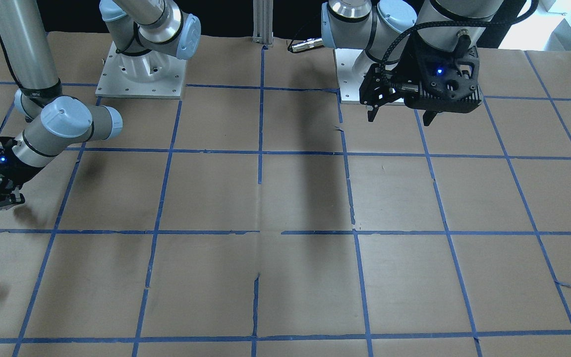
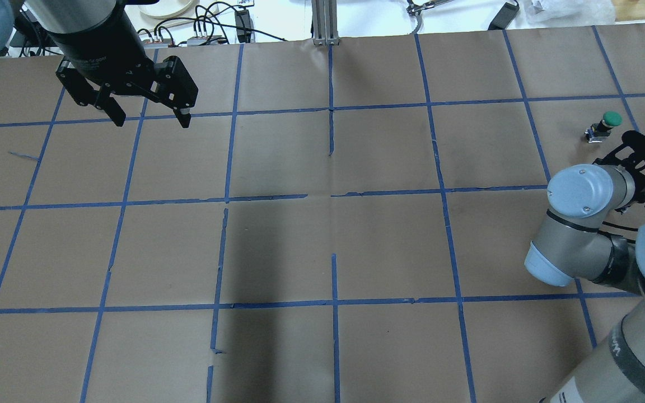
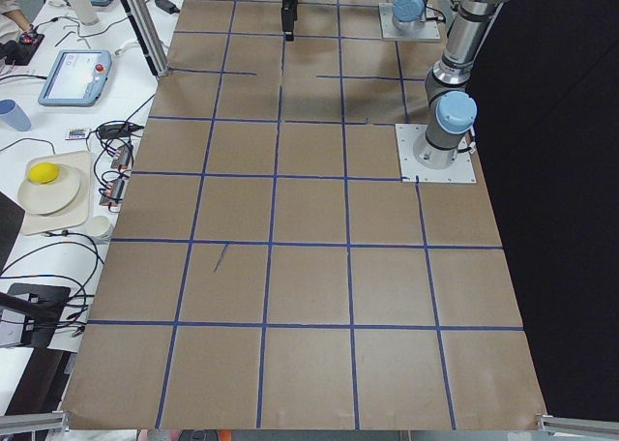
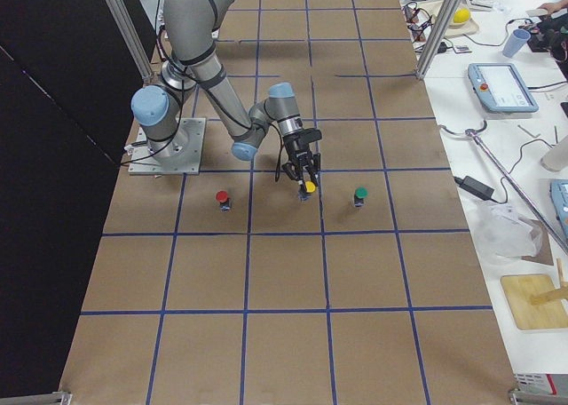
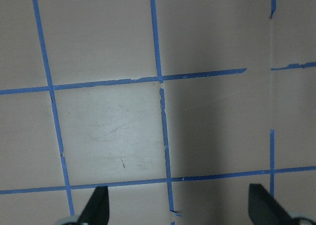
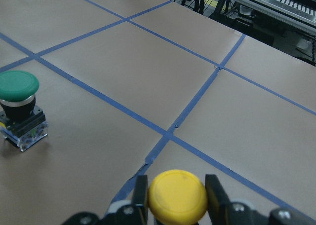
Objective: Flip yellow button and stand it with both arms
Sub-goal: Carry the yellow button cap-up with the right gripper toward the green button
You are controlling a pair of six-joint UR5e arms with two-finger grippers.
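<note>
Right claw [image 1: 3, 198] is gripping the yellow button [image 6: 177, 196] — left claw [image 2: 150, 121] is hanging open above the table [image 2: 389, 246].

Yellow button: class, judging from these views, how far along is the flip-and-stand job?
Done: the right gripper is shut on the yellow button, its cap between the fingers. In hand: that grasp only; the left gripper hangs open and empty, far across the table. Left: flipping the button with both arms and standing it upright.

Silver-grey tubular arms [image 1: 23, 39] carry light-blue joint caps [image 1: 65, 116]. The black left gripper [image 1: 401, 120] bears a blue light [image 1: 439, 72] and a braided cable [image 1: 397, 43].
</note>
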